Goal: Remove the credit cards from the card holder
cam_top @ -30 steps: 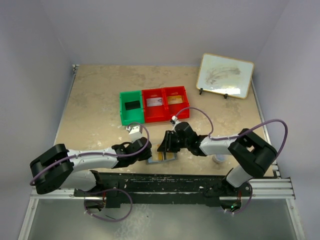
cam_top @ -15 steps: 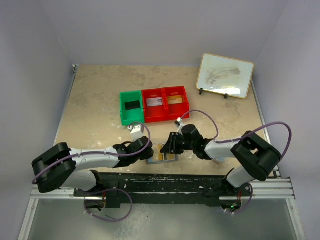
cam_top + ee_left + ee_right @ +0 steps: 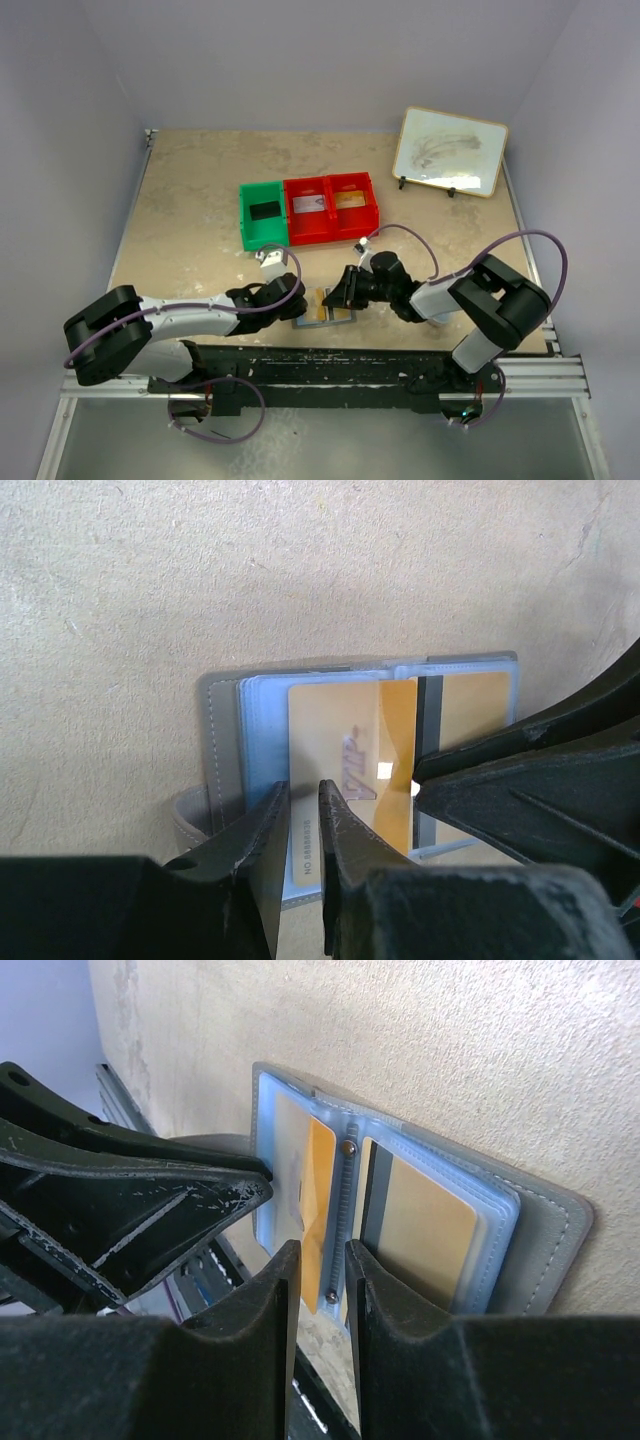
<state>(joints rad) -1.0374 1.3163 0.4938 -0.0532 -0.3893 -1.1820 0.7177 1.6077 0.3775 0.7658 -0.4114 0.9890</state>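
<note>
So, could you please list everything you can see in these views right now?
table: one, beige, under everything.
card holder: one, grey, open flat at the table's near edge.
sleeves: several, clear bluish, inside the card holder.
cards: two visible, gold, in the sleeves; one shows a dark stripe.
green bin: one, green, mid-table.
red bins: two, red, side by side right of the green bin.
whiteboard: one, white with a wooden frame, far right corner.
left gripper: one, black, narrow gap, over the card holder.
right gripper: one, black, narrow gap, astride a raised sleeve; grip unclear.
</note>
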